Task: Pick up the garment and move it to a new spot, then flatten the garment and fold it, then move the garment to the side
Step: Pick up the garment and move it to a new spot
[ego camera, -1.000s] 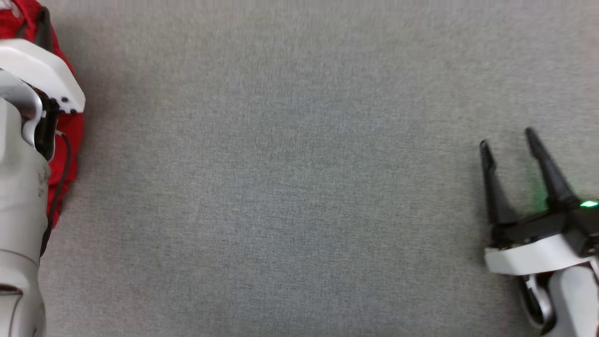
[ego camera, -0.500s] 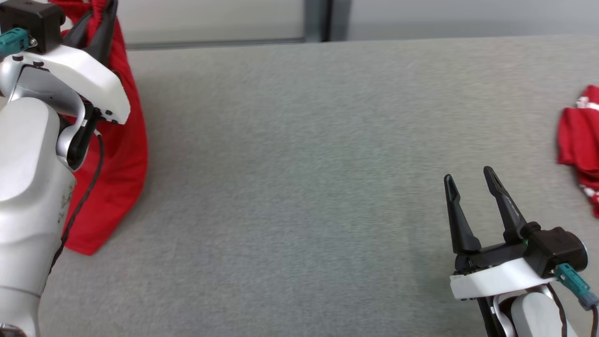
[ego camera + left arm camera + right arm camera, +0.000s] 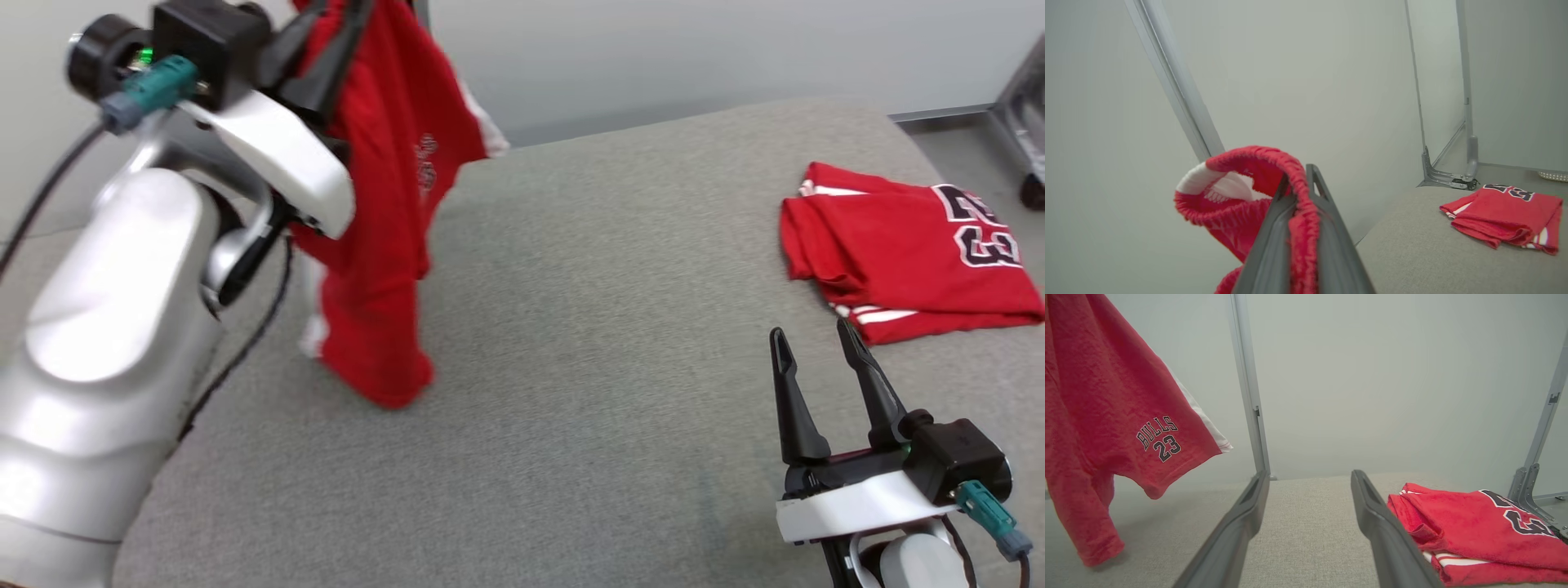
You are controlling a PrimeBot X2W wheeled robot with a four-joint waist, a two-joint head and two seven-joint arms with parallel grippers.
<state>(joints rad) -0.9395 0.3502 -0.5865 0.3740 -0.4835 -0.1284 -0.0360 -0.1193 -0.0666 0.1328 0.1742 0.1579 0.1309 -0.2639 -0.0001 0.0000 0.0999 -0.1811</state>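
Observation:
The garment (image 3: 384, 245) is a pair of red shorts with white side stripes and "BULLS 23" printed on one leg. It hangs from my left gripper (image 3: 335, 33), raised at the upper left over the grey table (image 3: 588, 367). The left wrist view shows the left gripper (image 3: 1298, 179) shut on the elastic waistband of the garment (image 3: 1229, 204). The lowest leg of the garment (image 3: 1106, 408) reaches down to about the table surface. My right gripper (image 3: 810, 333) stands open at the lower right, nothing between its fingers (image 3: 1380, 522).
A folded red jersey (image 3: 898, 245) with a black number lies on the table's right side, just beyond the right gripper. Bare grey cloth stretches between the hanging garment and the jersey. Behind the table are a pale wall and metal frame posts (image 3: 1247, 384).
The head camera has tilted up, bringing the table's far edge, the wall and the folded jersey into view. The left gripper keeps its hold on the hanging garment; the right gripper stays open.

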